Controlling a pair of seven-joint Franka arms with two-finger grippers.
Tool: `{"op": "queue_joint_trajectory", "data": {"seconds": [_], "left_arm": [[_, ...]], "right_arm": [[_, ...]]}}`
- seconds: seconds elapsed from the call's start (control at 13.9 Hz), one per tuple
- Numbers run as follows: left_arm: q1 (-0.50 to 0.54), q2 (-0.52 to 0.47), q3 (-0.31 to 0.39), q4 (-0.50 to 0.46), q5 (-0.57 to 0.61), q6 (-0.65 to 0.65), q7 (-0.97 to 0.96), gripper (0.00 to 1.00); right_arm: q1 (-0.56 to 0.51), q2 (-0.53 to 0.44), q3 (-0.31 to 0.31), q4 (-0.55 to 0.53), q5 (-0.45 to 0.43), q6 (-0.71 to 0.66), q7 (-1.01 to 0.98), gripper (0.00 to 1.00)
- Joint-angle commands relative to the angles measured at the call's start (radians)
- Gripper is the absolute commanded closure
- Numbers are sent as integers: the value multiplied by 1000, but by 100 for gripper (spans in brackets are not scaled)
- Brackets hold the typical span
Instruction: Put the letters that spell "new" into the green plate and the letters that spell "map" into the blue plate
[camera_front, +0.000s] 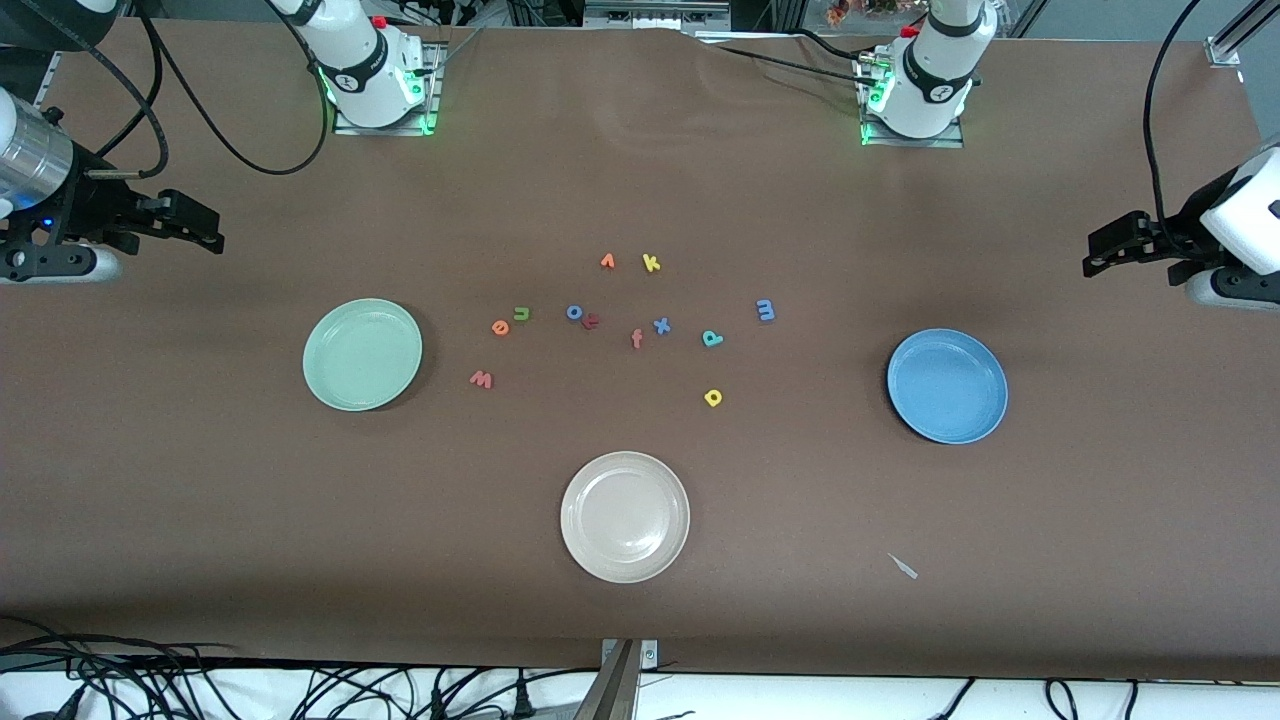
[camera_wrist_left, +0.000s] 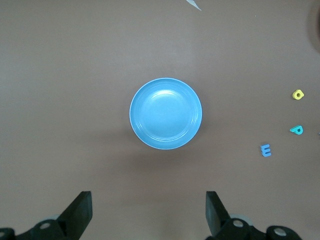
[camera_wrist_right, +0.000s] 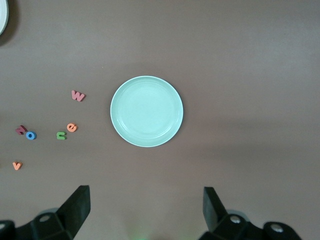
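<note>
While both arms wait, scene: three plates and twelve toy letters on the brown surface (camera_front: 200, 520).
"new": green n (camera_front: 522, 314), orange e (camera_front: 500, 326), salmon w (camera_front: 481, 379), beside the green plate (camera_front: 330, 385).
"map": blue m (camera_front: 765, 310), teal p (camera_front: 711, 338), yellow a (camera_front: 712, 398), near the blue plate (camera_front: 985, 415).
Tools: left tool (camera_front: 1120, 250), right tool (camera_front: 195, 228), both spread wide, empty.
</note>
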Motion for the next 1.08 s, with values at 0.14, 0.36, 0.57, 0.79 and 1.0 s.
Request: {"op": "queue_joint_trajectory", "data": {"seconds": [0.14, 0.36, 0.57, 0.79, 1.0], "left_arm": [[0, -5, -13, -9, 19, 4, 17, 0], [3, -7, -11, -7, 19, 0, 17, 0], [1, -7, -13, -9, 19, 0, 17, 0], [1, -7, -13, -9, 19, -3, 17, 0], [1, -5, -13, -10, 19, -3, 17, 0]], "right_arm": [[1, -6, 11, 11, -11, -28, 10, 0], [1, -6, 11, 11, -11, -28, 10, 0], [1, -4, 11, 11, -11, -26, 10, 0], [3, -1, 13, 11, -12, -20, 12, 0], [3, 1, 13, 11, -12, -16, 12, 0]]}}
